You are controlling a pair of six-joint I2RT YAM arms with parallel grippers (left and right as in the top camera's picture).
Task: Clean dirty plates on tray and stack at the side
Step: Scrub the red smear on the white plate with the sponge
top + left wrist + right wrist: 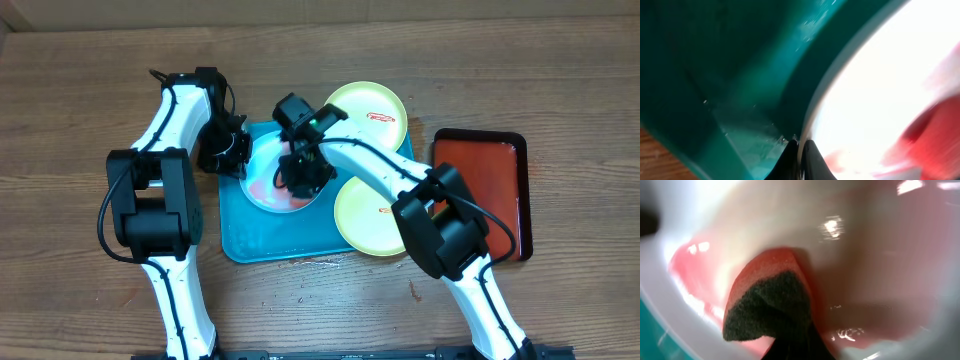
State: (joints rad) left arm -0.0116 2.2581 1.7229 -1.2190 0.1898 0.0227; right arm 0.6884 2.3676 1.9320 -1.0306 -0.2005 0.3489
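A light blue plate [262, 182] with a whitish centre and a red smear lies on the teal tray [250, 242]. My left gripper [240, 160] is shut on the plate's left rim; in the left wrist view its tips [801, 161] pinch the rim of the plate [880, 90] above the tray [715, 75]. My right gripper [298, 185] is shut on a red-orange sponge [770, 300] with a dark scouring face, pressed onto the wet plate [865, 245]. Two yellow-green plates, each with a red smear, lie at the tray's back right corner [368, 110] and over its right edge [365, 218].
A smaller red tray [490, 190] with a black rim sits to the right of the teal one. Bare wooden table [80, 100] surrounds the trays. Only my right arm crosses over the teal tray's back half.
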